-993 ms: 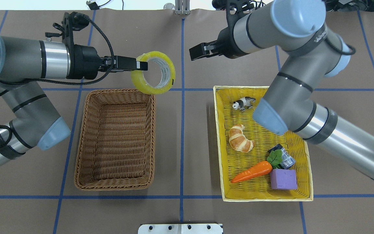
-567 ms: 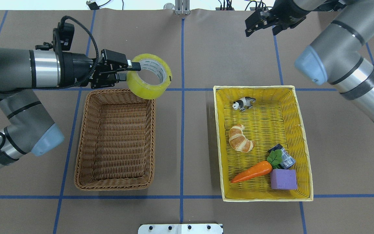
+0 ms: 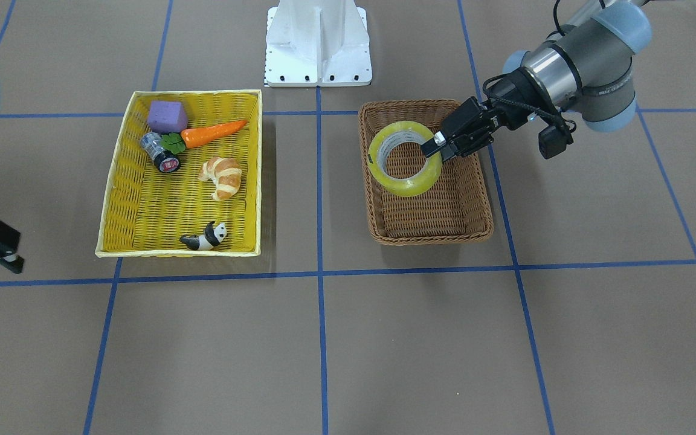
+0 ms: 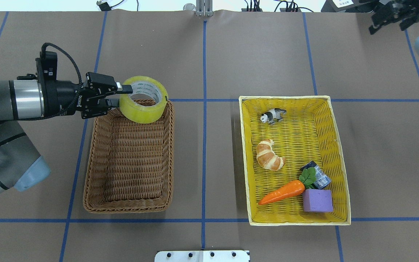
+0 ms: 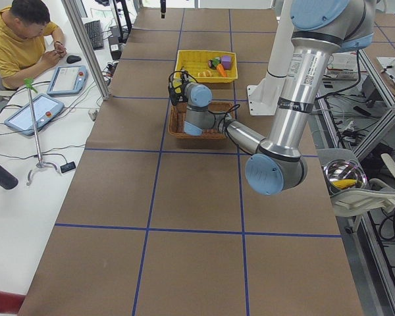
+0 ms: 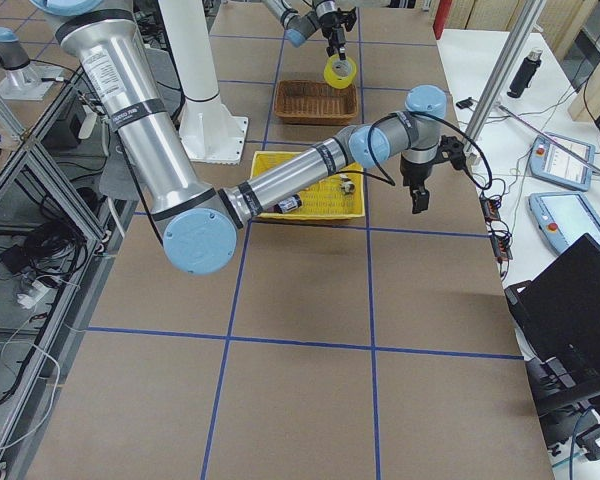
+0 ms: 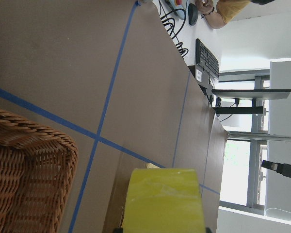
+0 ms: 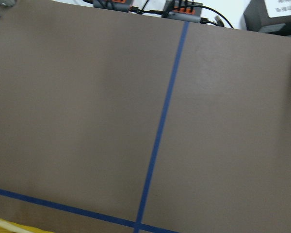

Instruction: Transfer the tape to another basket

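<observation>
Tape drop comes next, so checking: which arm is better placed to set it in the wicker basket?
Left. The left gripper holds the tape above the basket; the right gripper is empty, far beyond the yellow tray.

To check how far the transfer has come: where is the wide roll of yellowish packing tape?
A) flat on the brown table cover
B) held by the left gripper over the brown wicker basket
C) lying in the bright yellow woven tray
B: the left gripper pinches the wall of the wide roll of yellowish packing tape, raised over the brown wicker basket.
</observation>
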Robot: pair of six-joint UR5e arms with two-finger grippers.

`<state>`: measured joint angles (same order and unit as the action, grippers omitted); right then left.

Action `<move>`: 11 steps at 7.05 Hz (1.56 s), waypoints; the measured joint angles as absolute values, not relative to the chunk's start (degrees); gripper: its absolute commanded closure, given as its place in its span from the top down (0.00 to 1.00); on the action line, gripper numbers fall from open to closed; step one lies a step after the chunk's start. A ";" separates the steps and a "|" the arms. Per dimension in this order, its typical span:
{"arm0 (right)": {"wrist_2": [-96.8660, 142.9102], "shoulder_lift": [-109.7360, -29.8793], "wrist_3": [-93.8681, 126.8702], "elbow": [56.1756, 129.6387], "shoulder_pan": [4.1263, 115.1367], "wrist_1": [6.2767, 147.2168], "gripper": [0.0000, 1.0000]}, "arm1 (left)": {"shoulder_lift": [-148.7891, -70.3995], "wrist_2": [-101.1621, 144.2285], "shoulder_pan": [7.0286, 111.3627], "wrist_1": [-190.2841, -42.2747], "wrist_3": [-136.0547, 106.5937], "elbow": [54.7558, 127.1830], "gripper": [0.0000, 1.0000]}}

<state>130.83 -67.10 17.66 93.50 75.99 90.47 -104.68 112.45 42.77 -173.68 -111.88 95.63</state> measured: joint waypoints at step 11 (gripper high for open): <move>130.02 -78.39 -17.17 89.23 91.14 94.80 1.00 | -101.91 101.35 33.15 -182.48 -92.19 83.81 0.99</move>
